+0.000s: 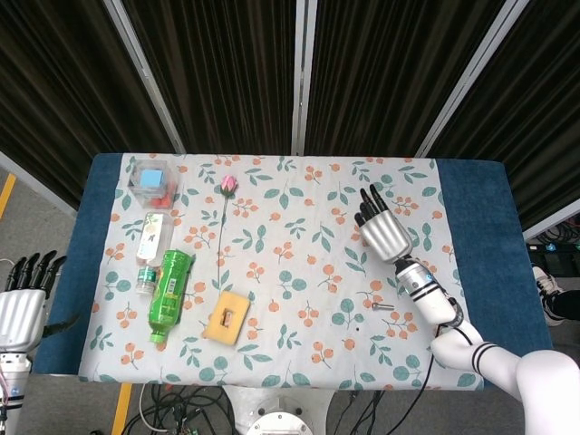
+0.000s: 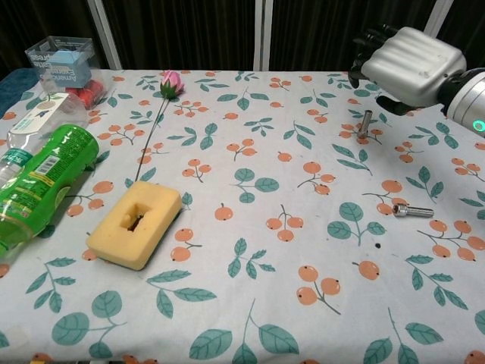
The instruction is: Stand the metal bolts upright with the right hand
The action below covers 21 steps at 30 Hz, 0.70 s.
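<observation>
Right hand [image 2: 409, 64] raised, fingers apart, empty | one bolt [image 2: 363, 125] upright near bench's far right edge | other bolt [image 2: 412, 210] flat nearer front; needed pinching at shank, tipping onto head

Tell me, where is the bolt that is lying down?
In the chest view the lying bolt rests at the table's right side, nearer the camera than the upright bolt.

Small metal bolt [image 2: 363, 125] standing upright on the floral cloth, second bolt [image 2: 412, 210] lying flat nearer
</observation>
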{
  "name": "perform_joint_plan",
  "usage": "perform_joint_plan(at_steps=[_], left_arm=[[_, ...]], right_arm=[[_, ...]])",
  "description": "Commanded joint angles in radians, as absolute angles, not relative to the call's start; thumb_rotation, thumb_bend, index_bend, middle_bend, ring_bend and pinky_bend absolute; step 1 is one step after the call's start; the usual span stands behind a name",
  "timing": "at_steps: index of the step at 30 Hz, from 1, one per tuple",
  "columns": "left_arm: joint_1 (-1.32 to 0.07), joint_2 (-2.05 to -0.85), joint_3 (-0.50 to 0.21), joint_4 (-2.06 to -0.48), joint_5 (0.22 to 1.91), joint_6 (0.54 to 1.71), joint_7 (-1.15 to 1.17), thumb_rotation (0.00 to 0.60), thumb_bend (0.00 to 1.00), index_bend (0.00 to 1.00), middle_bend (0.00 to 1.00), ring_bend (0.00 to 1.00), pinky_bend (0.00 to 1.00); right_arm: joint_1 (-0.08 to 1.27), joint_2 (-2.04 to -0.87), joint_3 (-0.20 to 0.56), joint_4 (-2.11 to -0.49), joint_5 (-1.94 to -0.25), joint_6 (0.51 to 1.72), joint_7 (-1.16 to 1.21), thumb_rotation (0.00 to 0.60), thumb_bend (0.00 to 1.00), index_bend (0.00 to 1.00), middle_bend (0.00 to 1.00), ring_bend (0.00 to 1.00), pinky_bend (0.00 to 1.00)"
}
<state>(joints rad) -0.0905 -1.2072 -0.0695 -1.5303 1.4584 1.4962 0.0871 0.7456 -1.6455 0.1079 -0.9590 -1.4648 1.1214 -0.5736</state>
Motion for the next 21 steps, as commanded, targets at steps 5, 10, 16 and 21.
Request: perform_joint_plan(at_steps=[5,10,16,21], left_arm=[[-0.101,-1.205,-0.069,-1.538,1.465,1.484,0.093,0.600,0.00,0.13,0.07,0.00,0.00],[-0.110,-1.200,-0.068,-1.551,1.473,1.475,0.092,0.600,0.00,0.13,0.07,0.00,0.00],[-0.113,-1.195,-0.066,-1.560,1.477,1.474,0.097,0.600,0.00,0.13,0.07,0.00,0.00],[-0.108,-1.195,-0.061,-1.560,1.474,1.476,0.089,0.600,0.00,0.13,0.07,0.00,0.00]], right_arm=[[0.551,-1.423,0.088,-1.351,-1.419,1.265,-0.353,0.600,0.36,0.38,0.32,0.04,0.09],[0.489,-1.333,0.031,-1.517,-1.379,1.208,-0.235,0.600,0.24,0.42,0.35,0.10,0.23],[0.480,-1.313,0.009,-1.603,-1.334,1.130,-0.237,0.600,0.18,0.45,0.32,0.09,0.10],[0.488,-1.338,0.012,-1.638,-1.264,1.068,-0.277,0.600,0.18,0.45,0.30,0.07,0.04]])
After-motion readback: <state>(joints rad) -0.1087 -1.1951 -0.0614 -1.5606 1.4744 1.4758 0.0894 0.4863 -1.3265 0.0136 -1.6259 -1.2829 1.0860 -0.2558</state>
